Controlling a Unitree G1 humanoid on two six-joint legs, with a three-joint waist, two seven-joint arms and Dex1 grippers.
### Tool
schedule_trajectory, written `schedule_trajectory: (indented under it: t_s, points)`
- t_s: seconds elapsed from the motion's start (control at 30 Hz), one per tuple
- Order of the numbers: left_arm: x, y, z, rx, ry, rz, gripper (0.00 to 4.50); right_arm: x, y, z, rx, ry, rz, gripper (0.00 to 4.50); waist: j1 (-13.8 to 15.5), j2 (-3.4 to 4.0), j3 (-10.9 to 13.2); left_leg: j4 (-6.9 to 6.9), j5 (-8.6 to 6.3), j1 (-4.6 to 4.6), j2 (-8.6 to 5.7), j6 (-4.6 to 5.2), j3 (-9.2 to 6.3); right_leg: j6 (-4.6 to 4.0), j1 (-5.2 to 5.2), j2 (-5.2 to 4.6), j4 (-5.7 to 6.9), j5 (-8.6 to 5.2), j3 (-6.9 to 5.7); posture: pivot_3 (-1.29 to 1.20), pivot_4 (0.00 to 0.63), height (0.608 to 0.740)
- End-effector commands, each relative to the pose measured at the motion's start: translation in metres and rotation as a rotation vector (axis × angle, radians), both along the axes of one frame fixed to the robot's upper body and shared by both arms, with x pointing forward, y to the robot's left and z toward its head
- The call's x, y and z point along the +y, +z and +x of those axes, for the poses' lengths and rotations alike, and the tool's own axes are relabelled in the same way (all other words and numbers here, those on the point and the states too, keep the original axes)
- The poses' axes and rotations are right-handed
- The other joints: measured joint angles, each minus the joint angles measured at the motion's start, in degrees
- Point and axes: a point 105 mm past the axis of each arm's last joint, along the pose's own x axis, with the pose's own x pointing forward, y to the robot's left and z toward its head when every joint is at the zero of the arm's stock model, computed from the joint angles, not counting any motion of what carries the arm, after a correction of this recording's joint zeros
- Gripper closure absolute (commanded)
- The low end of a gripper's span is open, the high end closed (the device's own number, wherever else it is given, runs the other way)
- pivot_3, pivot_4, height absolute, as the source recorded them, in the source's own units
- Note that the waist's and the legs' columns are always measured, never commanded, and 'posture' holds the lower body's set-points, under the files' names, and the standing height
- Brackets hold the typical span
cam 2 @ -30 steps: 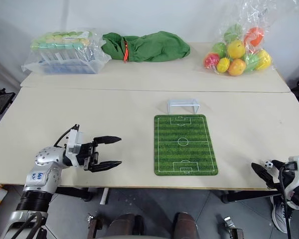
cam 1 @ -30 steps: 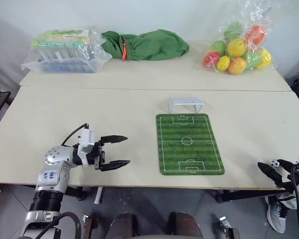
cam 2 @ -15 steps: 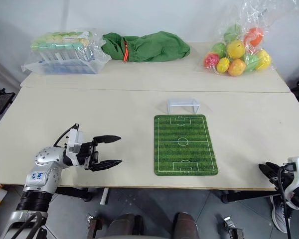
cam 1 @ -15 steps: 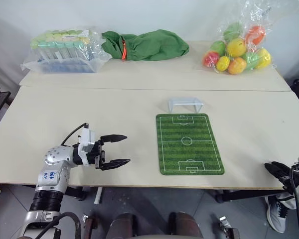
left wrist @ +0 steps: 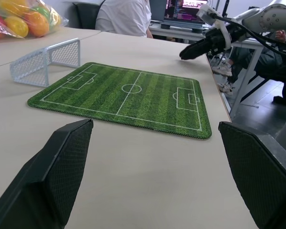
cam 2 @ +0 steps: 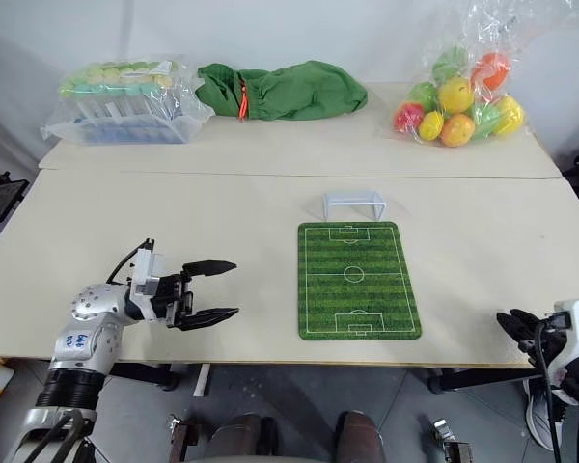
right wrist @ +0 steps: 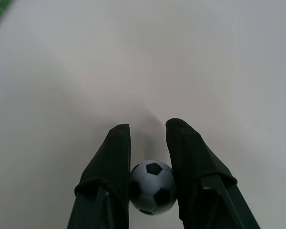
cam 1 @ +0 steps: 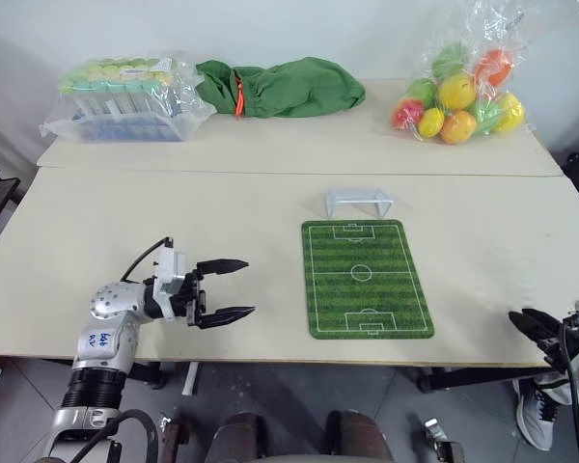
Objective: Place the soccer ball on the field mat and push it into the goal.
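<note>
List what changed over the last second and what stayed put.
The right gripper closed on the soccer ball, which a second ago sat between its open fingers at the table's near right edge. The left gripper stayed open in place; the field mat and goal did not move.

the soccer ball [right wrist: 152,187] sat partly hidden between the right tool's [right wrist: 148,138] fingers [right wrist: 112,162] at the bench's near right corner; from overhead the fingers covered it.
</note>
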Motion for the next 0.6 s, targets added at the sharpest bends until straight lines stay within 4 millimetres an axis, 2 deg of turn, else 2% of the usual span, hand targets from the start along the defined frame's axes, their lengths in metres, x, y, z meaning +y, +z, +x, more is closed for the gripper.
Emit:
schedule_trajectory:
  t_s: [0.03,0.13,0.2,0.33,0.6]
  points:
    - [0.000,0.004,-0.003,-0.030,-0.016,-0.017,0.00,0.032,0.042,0.012,-0.105,0.164,-0.040,3.65,0.0,0.01,0.0,0.00,0.00,0.00,0.00,0.00,0.00,0.00,0.00,0.00,0.00,0.00,0.00,0.00,0.150,0.740]
    - [-0.002,0.002,-0.004,-0.029,-0.033,-0.013,0.00,0.069,0.055,0.019,-0.118,0.360,-0.053,3.65,0.0,0.00,0.0,0.02,0.00,0.00,0.01,0.00,-0.02,0.00,-0.01,0.00,0.03,0.00,-0.01,0.00,0.150,0.740]
    - [-0.003,0.001,-0.004,-0.028,-0.037,-0.011,0.00,0.084,0.058,0.020,-0.115,0.448,-0.066,3.65,0.1,0.00,0.0,0.02,0.00,0.00,0.01,0.00,-0.02,0.00,-0.01,0.00,0.02,0.00,-0.01,0.00,0.150,0.740]
    - [-0.004,-0.006,-0.006,-0.026,-0.058,0.006,0.00,0.133,0.056,0.025,-0.065,0.823,-0.185,3.65,0.1,-0.01,0.0,0.05,-0.02,-0.03,-0.02,0.03,-0.06,0.01,0.00,-0.01,0.03,0.00,-0.04,0.00,0.150,0.740]
    - [-0.006,-0.007,-0.015,-0.037,-0.056,-0.003,0.00,0.178,0.043,0.043,-0.048,1.224,-0.262,3.65,-0.1,-0.12,0.1,0.14,-0.03,-0.07,0.00,0.04,-0.03,0.04,-0.03,0.00,0.05,0.02,-0.10,0.00,0.150,0.740]
